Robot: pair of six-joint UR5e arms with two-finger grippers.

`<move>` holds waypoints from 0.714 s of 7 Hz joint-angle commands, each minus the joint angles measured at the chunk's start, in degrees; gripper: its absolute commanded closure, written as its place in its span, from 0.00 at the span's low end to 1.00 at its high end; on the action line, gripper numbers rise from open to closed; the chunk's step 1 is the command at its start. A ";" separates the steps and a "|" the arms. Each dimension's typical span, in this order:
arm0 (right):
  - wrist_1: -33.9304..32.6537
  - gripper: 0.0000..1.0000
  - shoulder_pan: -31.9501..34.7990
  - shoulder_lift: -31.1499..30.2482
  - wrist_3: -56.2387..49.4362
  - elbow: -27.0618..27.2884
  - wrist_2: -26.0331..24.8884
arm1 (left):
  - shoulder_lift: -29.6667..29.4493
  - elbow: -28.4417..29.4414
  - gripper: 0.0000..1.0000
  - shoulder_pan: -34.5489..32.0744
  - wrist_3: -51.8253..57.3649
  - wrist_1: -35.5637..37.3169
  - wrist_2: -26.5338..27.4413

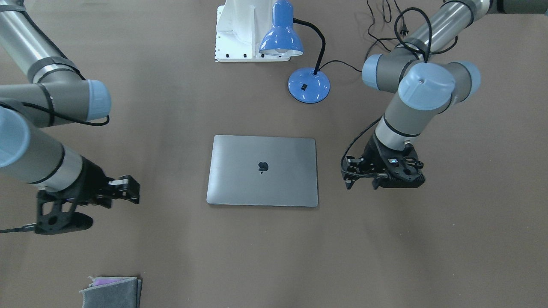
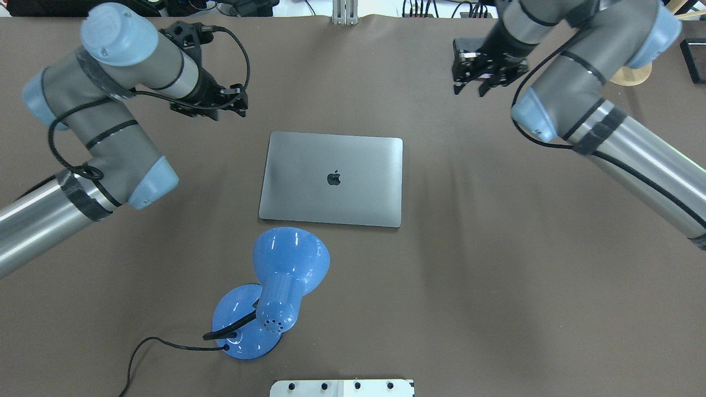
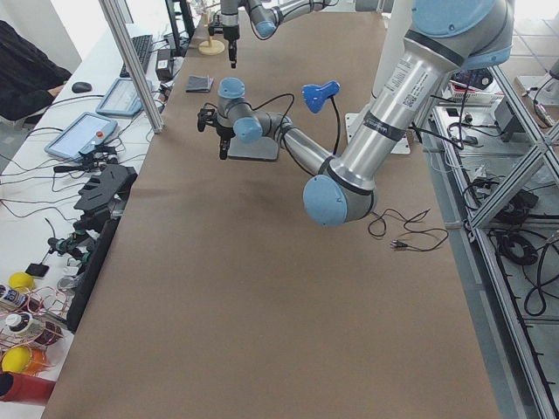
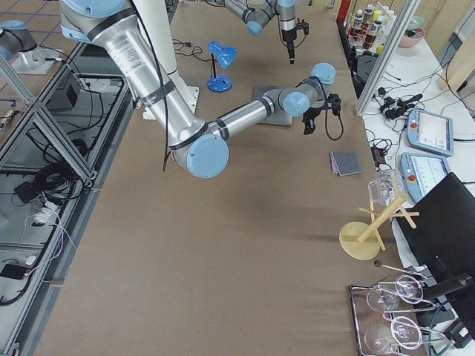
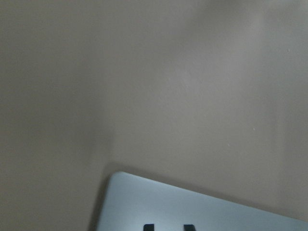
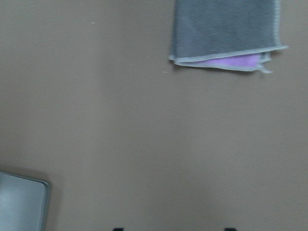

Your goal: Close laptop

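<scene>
The laptop (image 1: 263,184) lies flat in the middle of the brown table with its lid down, grey lid and dark apple logo facing up; it also shows in the overhead view (image 2: 331,198). My left gripper (image 2: 212,113) hovers beyond the laptop's far left corner, with its fingertips (image 5: 148,226) a small gap apart and nothing between them; a laptop corner (image 5: 192,211) shows below it. My right gripper (image 2: 471,88) hangs well away to the far right of the laptop, open and empty; a laptop corner (image 6: 21,202) shows in its wrist view.
A blue desk lamp (image 2: 287,270) with its cord stands on the robot's side of the laptop. A folded grey and purple cloth (image 1: 111,293) lies near the far table edge. A white mounting block (image 1: 239,34) sits at the robot's base.
</scene>
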 commanded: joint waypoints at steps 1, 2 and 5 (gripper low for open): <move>-16.68 0.00 7.21 -5.68 -18.64 6.02 -1.30 | 11.46 -6.30 0.01 -4.56 11.02 1.26 -0.36; -22.66 0.00 10.99 -9.79 -28.98 9.17 -2.61 | 21.03 -8.16 0.01 -6.92 12.61 -5.91 -3.76; -23.52 0.00 27.93 -27.96 -49.23 11.92 6.58 | 36.03 -7.12 0.01 -22.19 22.18 -13.81 -17.21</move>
